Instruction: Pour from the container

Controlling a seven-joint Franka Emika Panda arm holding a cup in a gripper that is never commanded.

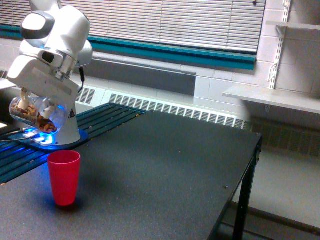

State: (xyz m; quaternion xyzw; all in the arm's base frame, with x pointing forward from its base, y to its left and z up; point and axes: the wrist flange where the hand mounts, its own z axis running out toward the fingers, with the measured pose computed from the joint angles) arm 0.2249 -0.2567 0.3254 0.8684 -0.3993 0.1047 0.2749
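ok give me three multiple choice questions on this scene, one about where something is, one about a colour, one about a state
1. Where does the opaque red plastic cup stand relative to the clear rounded plastic jar?
A. below it, toward the exterior view's right
B. above it on a shelf
C. far off at the table's right edge

2. What colour is the glow at the arm's base?
A. green
B. blue
C. orange

3. How is the jar held by the gripper?
A. upright on the dark table
B. tilted in the air
C. lying inside the cup

Answers:
1. A, the cup sits on the table lower than the jar and slightly right.
2. B, blue light shows around the base.
3. B, the jar hangs slanted above the table, brown pieces visible inside.
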